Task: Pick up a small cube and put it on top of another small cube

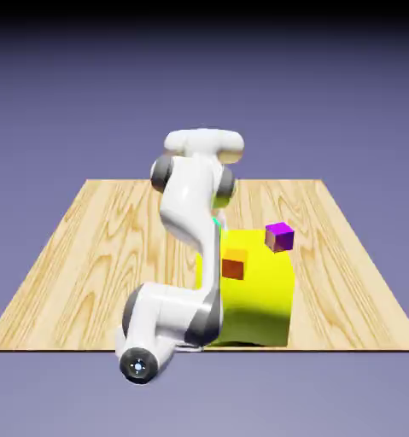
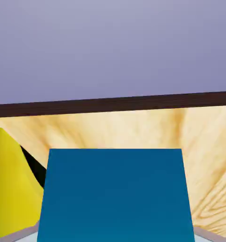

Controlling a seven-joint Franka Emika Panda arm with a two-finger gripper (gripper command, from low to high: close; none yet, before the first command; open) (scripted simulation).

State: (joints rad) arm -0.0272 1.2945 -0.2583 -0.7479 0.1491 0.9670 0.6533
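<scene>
The small cube [image 2: 114, 194], cyan, fills the lower middle of the hand view, large between my finger tips. My gripper [image 2: 115, 237] is shut on it; only grey slivers of the fingertips [image 2: 20, 233] show at the bottom corners. In the exterior view the arm hides the gripper, and just a thin cyan edge of the small cube [image 1: 216, 224] peeks out beside the arm. The other small cube [image 1: 279, 236], purple-magenta, sits at the far right corner of the big yellow block [image 1: 259, 299], to the exterior view's right of the held cube.
An orange-brown cube [image 1: 234, 264] rests against the yellow block's top, beside the arm. The yellow block [image 2: 8, 189] also shows at the hand view's lower left. The wooden table [image 1: 88, 256] has its edge [image 2: 113, 105] running across the hand view.
</scene>
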